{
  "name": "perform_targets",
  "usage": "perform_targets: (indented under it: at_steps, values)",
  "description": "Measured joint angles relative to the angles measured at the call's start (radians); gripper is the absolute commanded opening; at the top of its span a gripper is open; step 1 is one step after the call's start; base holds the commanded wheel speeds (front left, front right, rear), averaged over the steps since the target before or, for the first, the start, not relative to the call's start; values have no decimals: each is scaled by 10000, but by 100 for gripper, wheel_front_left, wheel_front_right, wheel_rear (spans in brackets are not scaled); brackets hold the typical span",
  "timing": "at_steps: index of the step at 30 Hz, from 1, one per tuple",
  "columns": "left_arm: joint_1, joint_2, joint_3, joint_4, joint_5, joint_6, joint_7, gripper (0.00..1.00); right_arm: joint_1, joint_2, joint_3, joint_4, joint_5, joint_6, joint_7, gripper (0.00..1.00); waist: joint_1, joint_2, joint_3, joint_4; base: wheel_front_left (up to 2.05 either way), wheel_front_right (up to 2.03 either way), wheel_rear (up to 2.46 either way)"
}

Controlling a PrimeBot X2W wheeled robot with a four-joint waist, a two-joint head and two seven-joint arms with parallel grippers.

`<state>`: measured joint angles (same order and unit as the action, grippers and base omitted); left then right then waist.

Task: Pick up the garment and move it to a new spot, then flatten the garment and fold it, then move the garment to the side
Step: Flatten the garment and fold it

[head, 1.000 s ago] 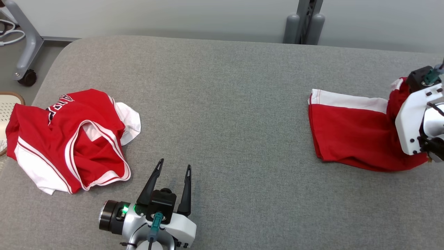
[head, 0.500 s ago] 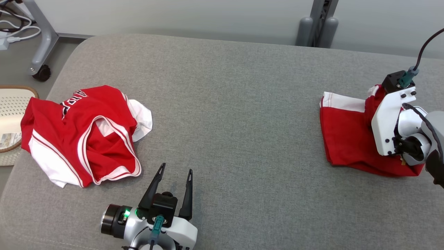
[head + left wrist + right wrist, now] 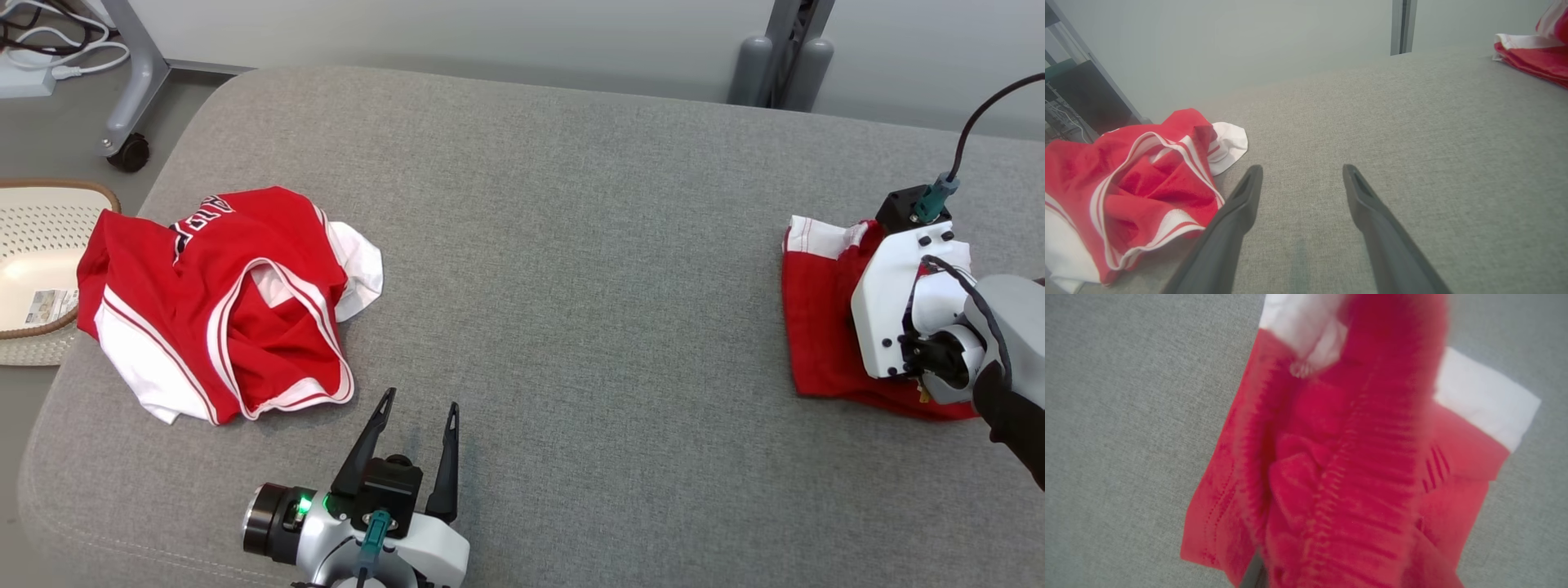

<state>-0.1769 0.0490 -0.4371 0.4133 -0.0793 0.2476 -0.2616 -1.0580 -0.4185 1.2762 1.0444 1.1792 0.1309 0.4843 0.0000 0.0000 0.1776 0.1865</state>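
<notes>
Fabric of the red garment (image 3: 816, 343) sits clamped in the right hand (image 3: 890, 310), while the left hand (image 3: 422, 399) stands spread, empty.

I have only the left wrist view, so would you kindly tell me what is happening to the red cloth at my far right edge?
Observer: The right gripper is shut on that red and white garment, with cloth bunched up around it.
Operator: Thank you. Is anything beyond the crumpled jersey on my left?
Observer: Yes, a pale perforated basket stands off the table's end, and the jersey overlaps its rim in the head view.
Operator: What does the right wrist view give?
Observer: Gathered red folds close before the lens, and a flat white band lying on the grey fabric behind.
</notes>
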Motion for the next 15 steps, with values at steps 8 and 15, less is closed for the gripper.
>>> perform_targets:
  at_steps: [8,15]
  values:
    - [-12,0,-29,84,-54,29,0,100,4,148,-19,-59,-48,0,-548,100,0,0,-27,-18,0,0,0]
    - [-9,0,36,159,-52,29,0,100,-63,359,-186,-385,412,0,-1051,100,0,0,-259,-181,0,0,0]
